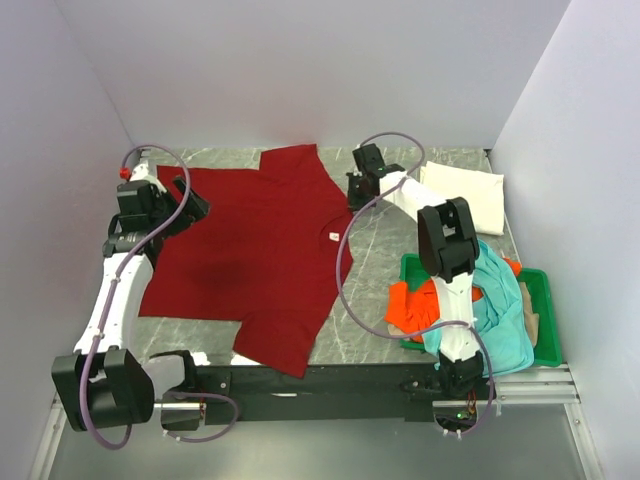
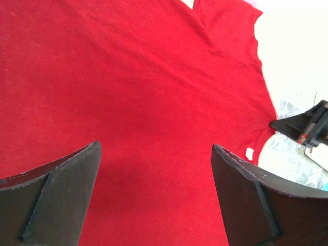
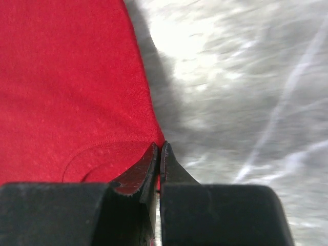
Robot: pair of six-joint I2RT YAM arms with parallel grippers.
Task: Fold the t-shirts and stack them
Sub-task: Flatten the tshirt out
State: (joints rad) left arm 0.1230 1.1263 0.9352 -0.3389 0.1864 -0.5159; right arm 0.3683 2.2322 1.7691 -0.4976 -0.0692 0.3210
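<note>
The dark red t-shirt lies spread flat on the marble table, its collar towards the right. My left gripper is open over the shirt's left part, and its wrist view shows the open gripper above red cloth. My right gripper is at the shirt's right edge near the collar. In its wrist view the gripper is shut on the red shirt's edge. A folded white t-shirt lies at the back right. The orange t-shirt and the teal t-shirt lie crumpled on the tray.
A green plastic tray stands at the right front and holds the orange and teal shirts. White walls close in the table at the back and both sides. The right gripper's tip shows in the left wrist view. Bare marble lies right of the red shirt.
</note>
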